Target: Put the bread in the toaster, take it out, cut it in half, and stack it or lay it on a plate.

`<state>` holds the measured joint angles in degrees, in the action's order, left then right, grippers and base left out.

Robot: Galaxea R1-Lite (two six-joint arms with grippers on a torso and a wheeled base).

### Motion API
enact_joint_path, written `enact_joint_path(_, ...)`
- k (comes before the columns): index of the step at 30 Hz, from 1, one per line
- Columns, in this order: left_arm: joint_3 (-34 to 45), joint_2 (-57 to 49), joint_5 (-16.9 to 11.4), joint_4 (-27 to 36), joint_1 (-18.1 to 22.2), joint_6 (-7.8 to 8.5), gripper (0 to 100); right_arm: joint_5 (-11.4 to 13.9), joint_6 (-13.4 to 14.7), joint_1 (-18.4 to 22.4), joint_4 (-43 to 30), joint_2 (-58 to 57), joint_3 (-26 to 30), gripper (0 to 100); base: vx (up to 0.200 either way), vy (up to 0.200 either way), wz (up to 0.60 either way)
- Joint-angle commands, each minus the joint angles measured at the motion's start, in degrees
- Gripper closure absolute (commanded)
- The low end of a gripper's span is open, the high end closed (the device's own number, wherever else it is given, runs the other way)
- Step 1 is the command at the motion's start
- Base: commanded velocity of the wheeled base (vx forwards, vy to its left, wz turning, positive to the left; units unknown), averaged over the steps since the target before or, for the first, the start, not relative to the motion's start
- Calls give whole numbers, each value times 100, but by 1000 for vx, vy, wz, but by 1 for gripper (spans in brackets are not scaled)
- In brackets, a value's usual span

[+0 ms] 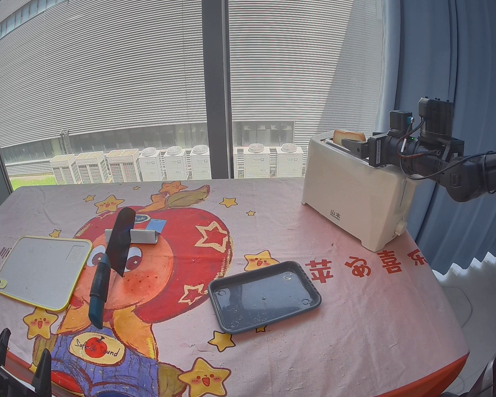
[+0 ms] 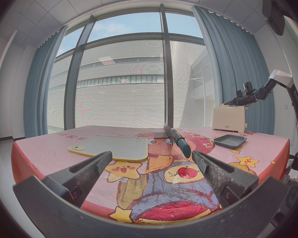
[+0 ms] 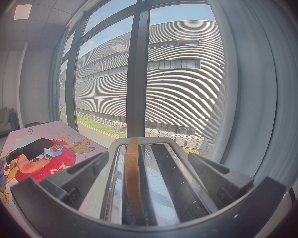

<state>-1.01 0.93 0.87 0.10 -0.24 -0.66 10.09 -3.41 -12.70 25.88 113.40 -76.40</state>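
Observation:
A white toaster (image 1: 358,199) stands at the table's far right. A browned bread slice (image 1: 348,135) sticks up out of one of its slots. My right gripper (image 1: 356,146) hovers level with the toaster's top, just right of the slice. In the right wrist view its fingers (image 3: 86,172) are spread wide to either side of the slots, open, and the bread (image 3: 133,176) stands between them untouched. My left gripper (image 1: 19,359) stays low at the table's near left corner, open and holding nothing (image 2: 152,172).
A dark rectangular plate (image 1: 264,296) lies mid-table in front of the toaster. A knife (image 1: 110,266) with a blue handle leans on a small grey holder (image 1: 139,235). A cutting board (image 1: 41,271) with a yellow rim lies at the left. A curtain hangs behind the toaster.

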Motion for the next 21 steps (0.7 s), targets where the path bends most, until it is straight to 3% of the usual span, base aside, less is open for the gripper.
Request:
enact_joint_path(1,101,-75,1,-1,-2,-4,0,1,-1,-48,5,-28,29,100,0,0,0)
enact_joint_path(21,101,-66,1,-1,-2,-4,0,1,-1,-66,22,-556,108,100,0,0,0)
